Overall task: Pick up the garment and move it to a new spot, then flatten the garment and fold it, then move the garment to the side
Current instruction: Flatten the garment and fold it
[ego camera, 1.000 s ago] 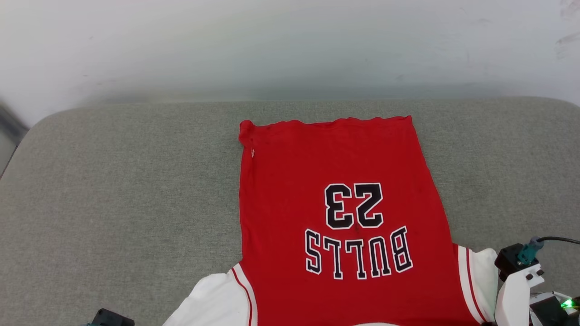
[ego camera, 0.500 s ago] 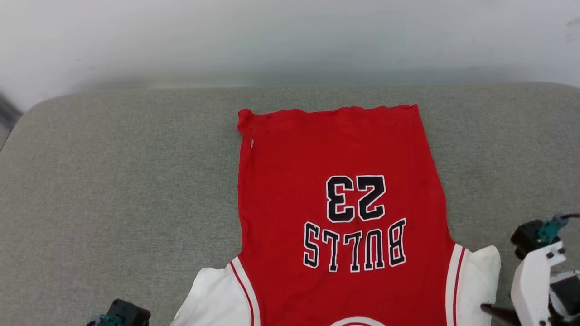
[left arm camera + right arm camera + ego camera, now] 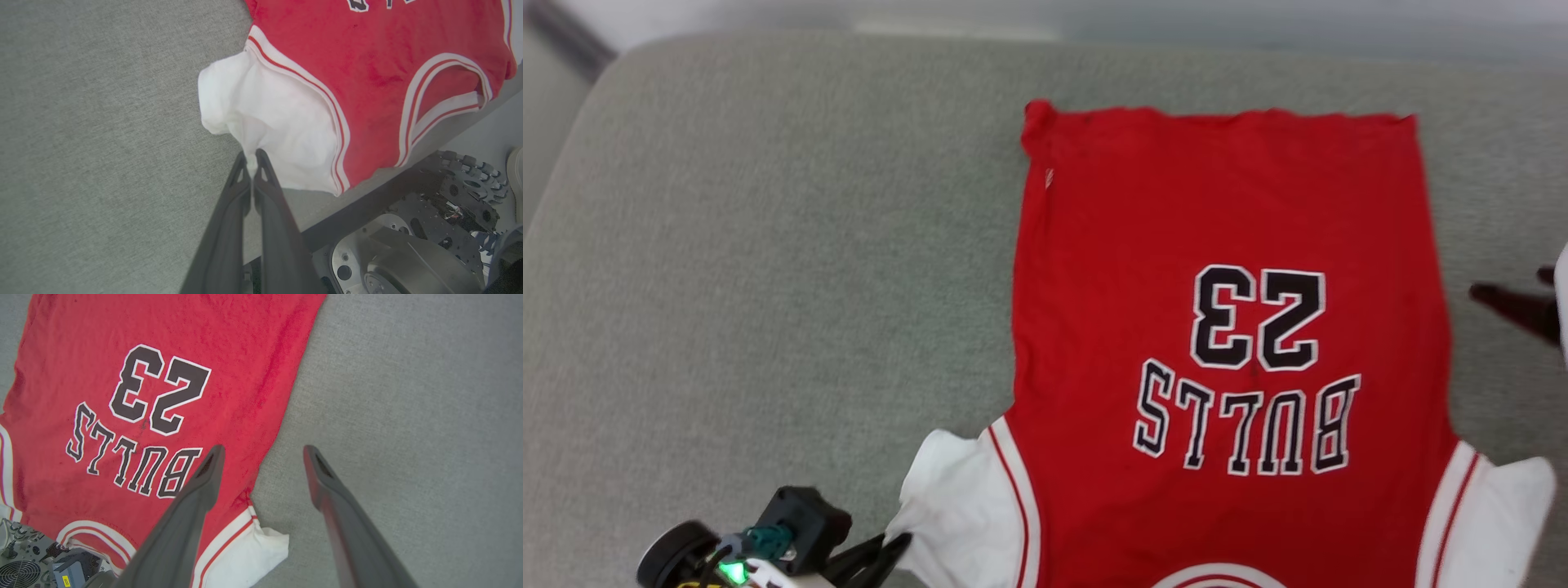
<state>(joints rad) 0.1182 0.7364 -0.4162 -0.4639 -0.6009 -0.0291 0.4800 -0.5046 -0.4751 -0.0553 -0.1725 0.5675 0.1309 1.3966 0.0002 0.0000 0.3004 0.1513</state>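
Right gripper point(image 3: 262, 451) has just sprung open and is hovering at the side edge of the garment point(image 3: 1225, 245), lying flat ahead of it; left gripper point(image 3: 250, 155) is clenching, seemingly pinching the near sleeve point(image 3: 265, 110) to tug it flat.

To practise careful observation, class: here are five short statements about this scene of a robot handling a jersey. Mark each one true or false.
1. The garment lies spread print-up on the grey cushion. True.
2. The right gripper is shut on a sleeve. False: its fingers stand apart, holding nothing.
3. The left gripper is closed on the edge of a white sleeve. True.
4. The number print reads 45. False: it reads 23.
5. The garment is folded in half. False: it lies unfolded.
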